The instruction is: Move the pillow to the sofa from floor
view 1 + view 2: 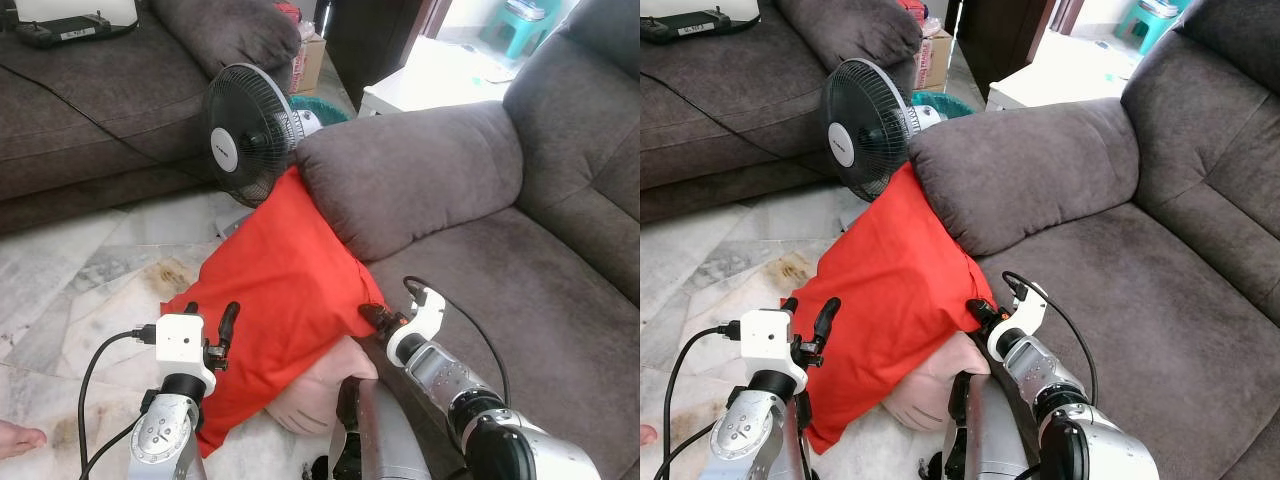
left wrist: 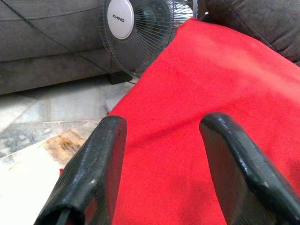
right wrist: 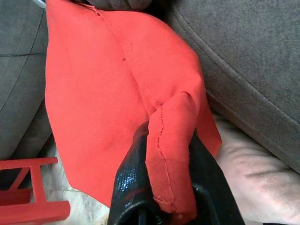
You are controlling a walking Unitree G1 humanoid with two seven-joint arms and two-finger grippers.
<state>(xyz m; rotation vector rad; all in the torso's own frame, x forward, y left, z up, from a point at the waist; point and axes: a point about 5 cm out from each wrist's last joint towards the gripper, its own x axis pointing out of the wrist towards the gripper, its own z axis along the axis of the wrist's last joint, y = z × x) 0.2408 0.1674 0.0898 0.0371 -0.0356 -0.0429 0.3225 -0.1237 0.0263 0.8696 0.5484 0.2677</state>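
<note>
Right now the right gripper [image 3: 164, 187] is pinching a fold of the red pillow [image 1: 275, 300] at its corner, the cloth bunched between the two black fingers [image 3: 129, 180], just at the front edge of the sofa [image 1: 520, 300] seat. Over at about nine o'clock from it, the left gripper [image 1: 212, 325] is hovering with its fingers [image 2: 89, 178] spread apart over the pillow's lower edge, nothing between them. The pillow is leaning upright, its bottom resting on the marble floor [image 1: 90, 290] and its top leaning against the front of the sofa's padded armrest [image 1: 410, 175] at twelve o'clock. A pale second cushion [image 1: 320, 395] is lying beneath the pillow's lower corner, against the sofa base. Just beyond the pillow's top, at about eleven o'clock, a black fan [image 1: 245, 130] is standing on the floor, touching or nearly touching the armrest. Another grey couch [image 1: 100, 100] is sitting farther back at ten o'clock, with a black cable [image 1: 80, 110] trailing across its seat.
</note>
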